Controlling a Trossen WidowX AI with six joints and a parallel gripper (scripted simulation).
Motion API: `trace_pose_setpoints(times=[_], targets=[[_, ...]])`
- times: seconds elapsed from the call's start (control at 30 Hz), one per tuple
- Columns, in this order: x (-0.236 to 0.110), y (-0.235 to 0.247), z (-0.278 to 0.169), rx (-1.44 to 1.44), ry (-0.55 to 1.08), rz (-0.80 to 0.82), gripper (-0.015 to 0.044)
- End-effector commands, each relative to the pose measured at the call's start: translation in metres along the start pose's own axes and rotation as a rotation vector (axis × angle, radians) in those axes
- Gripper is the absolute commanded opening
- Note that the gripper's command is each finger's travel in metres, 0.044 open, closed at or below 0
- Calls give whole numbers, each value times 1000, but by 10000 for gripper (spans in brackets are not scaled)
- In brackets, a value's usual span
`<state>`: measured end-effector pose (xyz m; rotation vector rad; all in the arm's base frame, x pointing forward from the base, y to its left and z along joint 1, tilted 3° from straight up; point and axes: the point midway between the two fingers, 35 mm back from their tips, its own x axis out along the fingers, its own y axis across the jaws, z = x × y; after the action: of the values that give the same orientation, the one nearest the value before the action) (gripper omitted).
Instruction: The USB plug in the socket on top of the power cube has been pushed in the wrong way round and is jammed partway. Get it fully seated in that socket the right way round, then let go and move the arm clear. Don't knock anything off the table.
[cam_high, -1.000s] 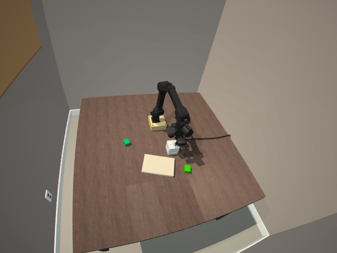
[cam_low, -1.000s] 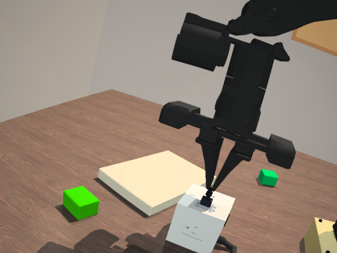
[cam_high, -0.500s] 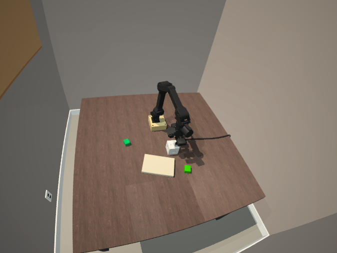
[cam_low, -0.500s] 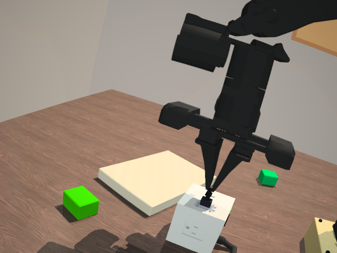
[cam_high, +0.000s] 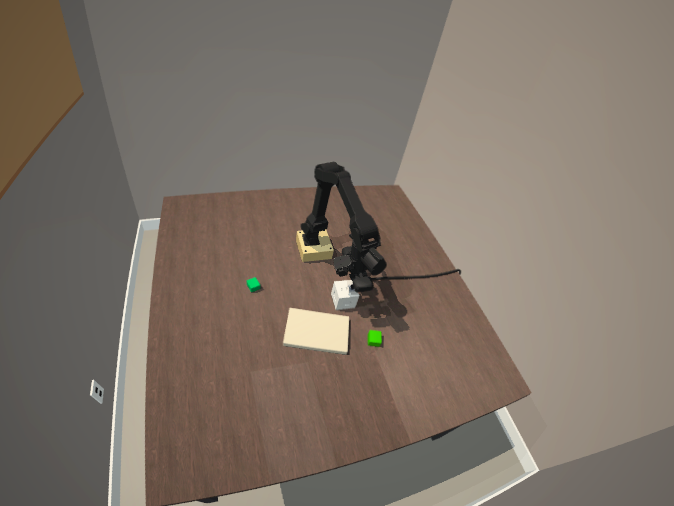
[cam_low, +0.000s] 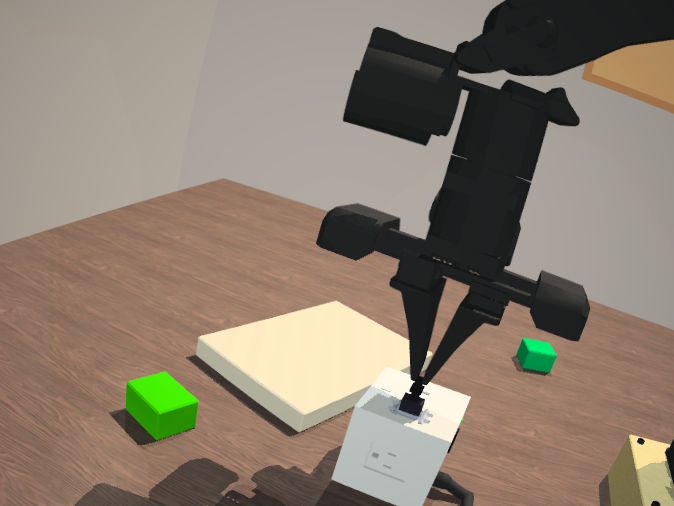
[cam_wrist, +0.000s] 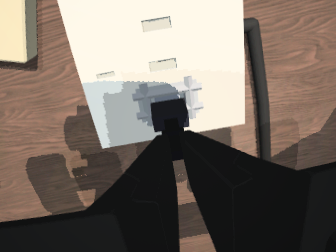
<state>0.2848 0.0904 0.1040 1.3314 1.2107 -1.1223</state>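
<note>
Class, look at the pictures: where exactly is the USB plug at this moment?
In the exterior view the USB plug stands in the socket on top of the white power cube, pinched between the gripper fingertips, just right of the cream slab.

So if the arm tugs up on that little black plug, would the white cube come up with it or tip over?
The power cube looks squat and flat-based, so it probably won't tip easily. It appears small and likely light, though, so a jammed USB plug could drag it upward. The gripper pinches only the plug's narrow top, so it may slip first.
</note>
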Motion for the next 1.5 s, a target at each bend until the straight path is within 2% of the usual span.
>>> trace_pose_setpoints(times=[0.0, 1.07, 1.2, 1.47], targets=[[4, -1, 1, -3, -2, -6, 0], [4, -1, 1, -3, -2, -6, 0], [1, 0, 0, 0, 0, 1, 95], [1, 0, 0, 0, 0, 1, 95]])
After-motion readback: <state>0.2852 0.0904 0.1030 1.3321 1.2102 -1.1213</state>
